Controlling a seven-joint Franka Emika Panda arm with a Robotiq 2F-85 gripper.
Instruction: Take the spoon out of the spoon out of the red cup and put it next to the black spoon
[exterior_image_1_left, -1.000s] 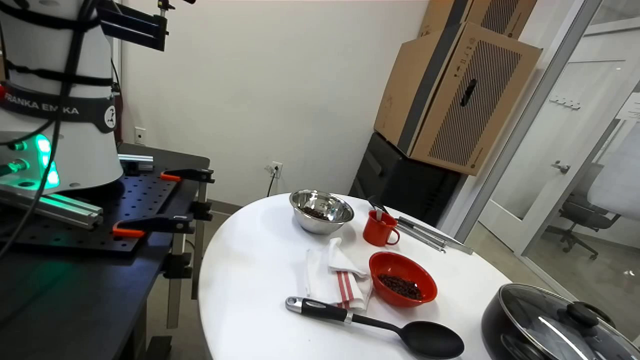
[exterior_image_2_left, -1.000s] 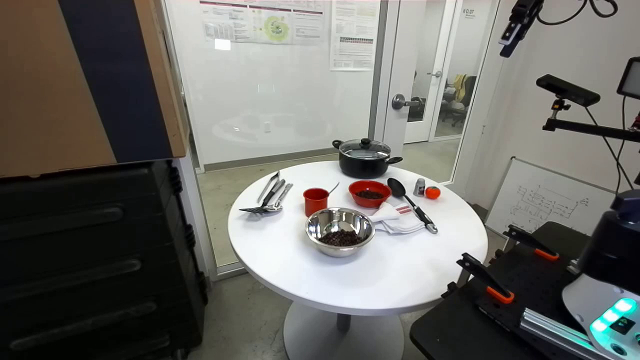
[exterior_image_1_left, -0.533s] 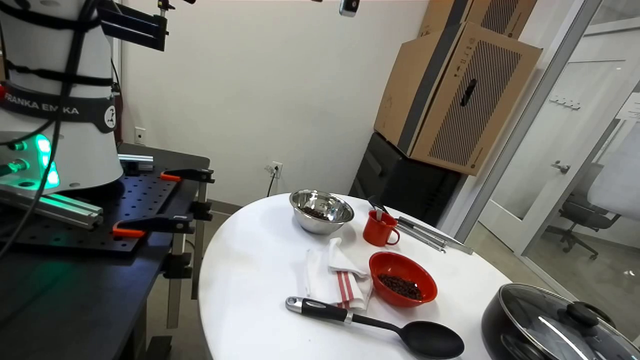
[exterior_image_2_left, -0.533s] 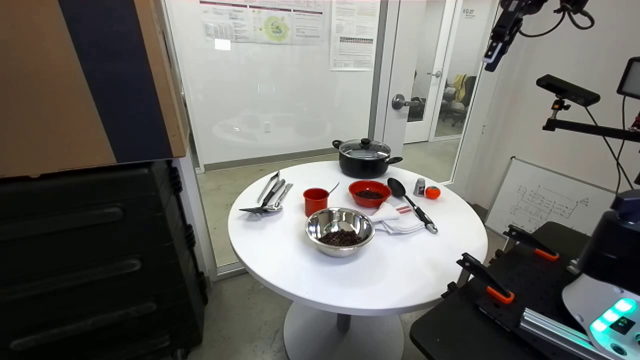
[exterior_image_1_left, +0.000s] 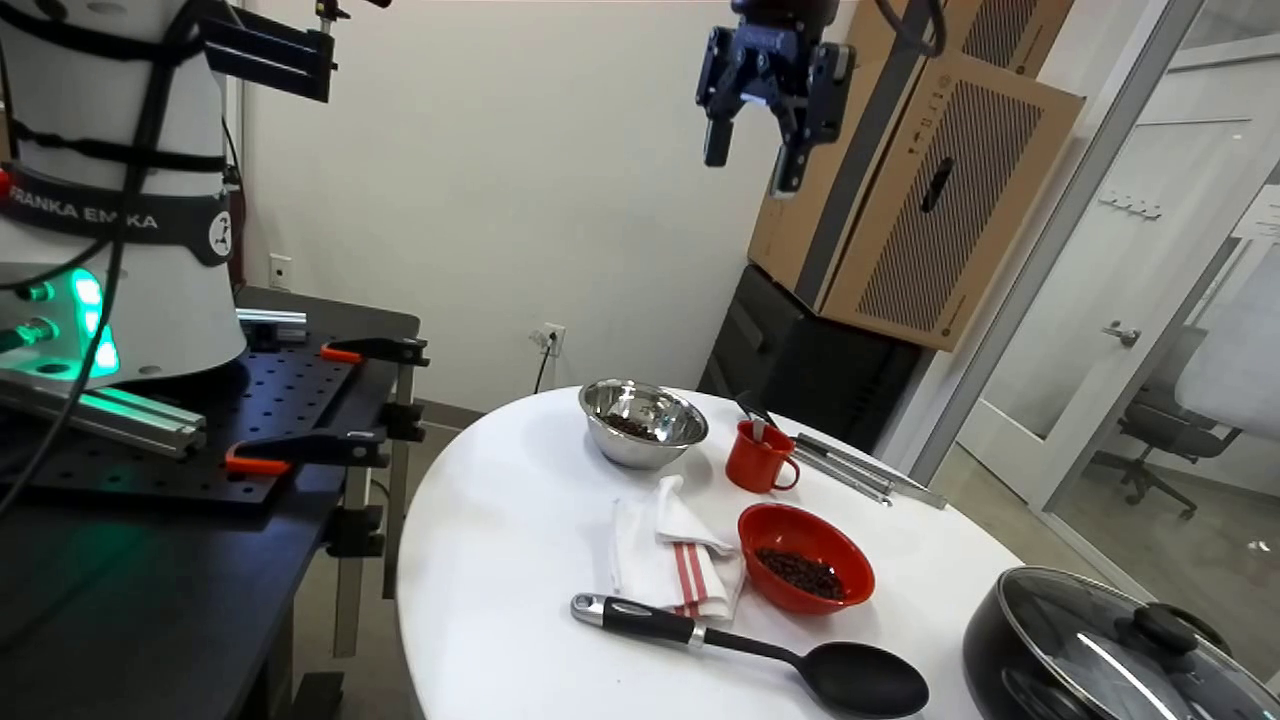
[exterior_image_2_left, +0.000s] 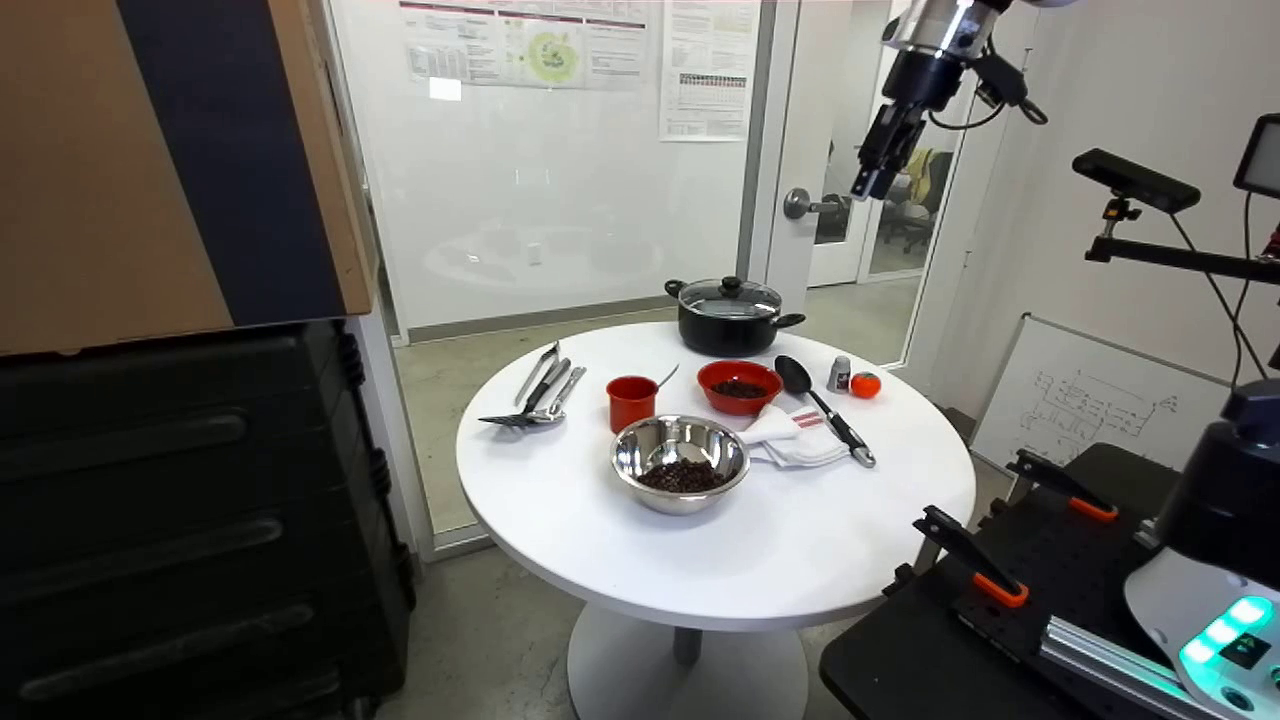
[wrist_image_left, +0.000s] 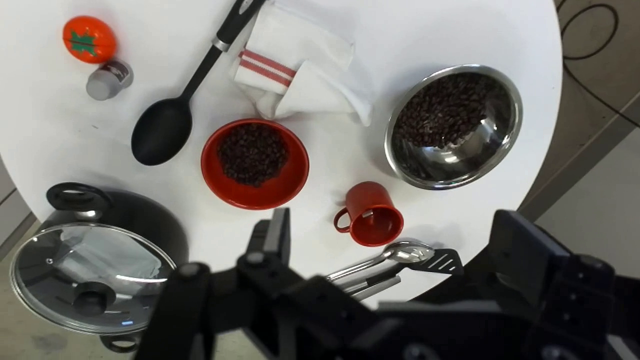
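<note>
The red cup (exterior_image_1_left: 752, 465) stands upright on the round white table, and also shows in an exterior view (exterior_image_2_left: 631, 406) and the wrist view (wrist_image_left: 369, 196). A thin silver spoon handle (exterior_image_2_left: 668, 375) sticks out of the cup; only its pale end (wrist_image_left: 368, 213) shows in the wrist view, and its head is hidden. The black spoon (exterior_image_1_left: 862, 678) lies on the table beyond the red bowl from the cup, and also shows in the wrist view (wrist_image_left: 162, 131). My gripper (exterior_image_1_left: 751, 176) is open and empty, high above the table; its fingers (wrist_image_left: 391, 220) are wide apart in the wrist view.
A steel bowl (wrist_image_left: 450, 172) with dark beans stands beside the cup. A red bowl (wrist_image_left: 295, 175) with beans, a folded cloth (wrist_image_left: 300, 45), a lidded pot (wrist_image_left: 165, 220), a grey shaker (wrist_image_left: 102, 86) and a tomato (wrist_image_left: 100, 37) stand around. Several utensils (wrist_image_left: 407, 252) lie near the cup.
My gripper has come down from the top, over the table, and into full view in an exterior view. The things on the table have not moved.
</note>
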